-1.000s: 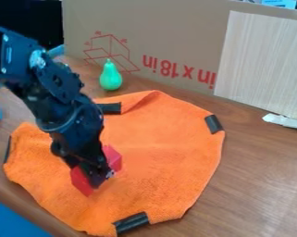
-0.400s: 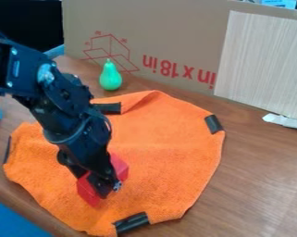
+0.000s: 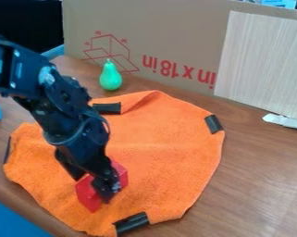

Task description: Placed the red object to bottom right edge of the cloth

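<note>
End effector (image 3: 93,189): over the near-left part of the cloth (image 3: 169,162), pointing down at a slant. Appears closed on the red object (image 3: 86,192), which shows to both sides of it; actual contact partly hidden.

Red object: at or just above the cloth, inside its near edge, left of the near black strip (image 3: 132,222). Contact with the fabric: cannot tell.

Handling (est.): flat faces and crisp corners suggest stiff, probably light, not fragile. Smooth faces may slip or pivot if pinched near an end; best hold is across the middle, squarely on opposite sides. Cloth looks soft, so a low drag could ruck it up. A slight lift toward the near-right edge seems safer.

Beyond: pear (image 3: 110,77), upright on the counter (image 3: 256,166), past the far edge of the cloth.
</note>
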Robot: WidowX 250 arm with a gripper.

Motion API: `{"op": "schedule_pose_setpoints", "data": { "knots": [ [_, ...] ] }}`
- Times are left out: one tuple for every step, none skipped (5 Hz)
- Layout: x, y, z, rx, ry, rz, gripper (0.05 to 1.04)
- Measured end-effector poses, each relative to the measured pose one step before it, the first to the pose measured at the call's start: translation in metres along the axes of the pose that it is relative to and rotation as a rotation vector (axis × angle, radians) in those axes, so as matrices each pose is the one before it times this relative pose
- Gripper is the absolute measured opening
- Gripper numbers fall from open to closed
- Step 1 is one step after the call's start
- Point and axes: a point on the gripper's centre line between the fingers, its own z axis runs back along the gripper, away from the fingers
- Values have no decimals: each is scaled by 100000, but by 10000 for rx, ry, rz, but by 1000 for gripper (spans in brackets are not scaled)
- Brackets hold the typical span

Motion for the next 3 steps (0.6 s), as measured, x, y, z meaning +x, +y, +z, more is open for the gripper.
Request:
{"op": "schedule_pose_setpoints", "data": {
  "knots": [
    [703,1667,1528,-364,-135,191,1000],
    [1276,2499,2283,137,-337,445,1000],
    [1640,3337,2555,2406,-949,486,999]
  ]
}}
